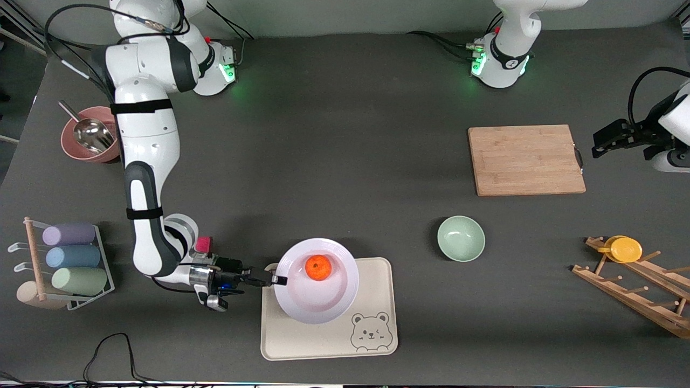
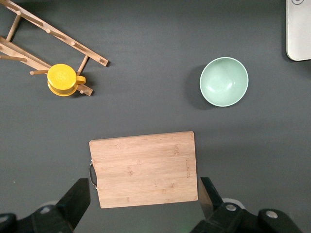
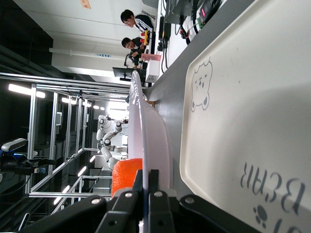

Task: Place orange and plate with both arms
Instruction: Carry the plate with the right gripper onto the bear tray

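The pale lavender-white plate (image 1: 318, 302) is over the cream bear tray (image 1: 302, 339), at the tray's end toward the right arm. The orange (image 1: 318, 267) sits in the plate. My right gripper (image 1: 275, 279) is shut on the plate's rim. In the right wrist view its fingers (image 3: 154, 180) pinch the rim, the plate (image 3: 150, 141) shows edge-on, and the orange (image 3: 127, 174) is just past the fingers. The plate is well above the tray (image 3: 243, 121). My left gripper (image 1: 597, 144) waits open and empty in the air beside the wooden cutting board (image 1: 525, 160); it shows open in the left wrist view (image 2: 144, 204).
A mint-green bowl (image 1: 461, 238) stands between the tray and the cutting board. A wooden rack with a yellow cup (image 1: 625, 249) is at the left arm's end. A pink bowl with a metal scoop (image 1: 89, 134) and a rack of pastel cups (image 1: 70, 257) are at the right arm's end.
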Controlling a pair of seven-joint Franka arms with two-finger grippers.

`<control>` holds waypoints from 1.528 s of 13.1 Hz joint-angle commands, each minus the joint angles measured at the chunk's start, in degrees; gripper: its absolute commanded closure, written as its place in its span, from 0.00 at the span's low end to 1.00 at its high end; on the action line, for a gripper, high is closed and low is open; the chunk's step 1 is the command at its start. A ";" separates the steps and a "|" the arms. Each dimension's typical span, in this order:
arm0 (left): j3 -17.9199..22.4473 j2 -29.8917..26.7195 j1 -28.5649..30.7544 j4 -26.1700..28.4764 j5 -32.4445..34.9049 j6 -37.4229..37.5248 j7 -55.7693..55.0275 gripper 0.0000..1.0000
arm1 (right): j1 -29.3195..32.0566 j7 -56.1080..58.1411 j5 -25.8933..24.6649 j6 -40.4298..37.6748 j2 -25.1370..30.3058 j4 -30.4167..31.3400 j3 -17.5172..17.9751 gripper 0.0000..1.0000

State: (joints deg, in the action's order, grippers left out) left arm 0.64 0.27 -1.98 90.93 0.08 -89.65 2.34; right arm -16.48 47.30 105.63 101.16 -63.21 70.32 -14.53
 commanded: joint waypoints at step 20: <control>0.24 -0.98 -0.57 0.74 0.63 2.11 -0.40 0.00 | 2.07 -0.03 -0.25 17.66 -11.85 -16.44 8.56 0.97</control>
State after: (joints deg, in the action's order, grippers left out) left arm 0.57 0.28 -1.98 91.25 0.09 -88.53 2.33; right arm -14.09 46.95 106.23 118.36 -74.07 55.82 -6.24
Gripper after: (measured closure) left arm 0.000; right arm 0.943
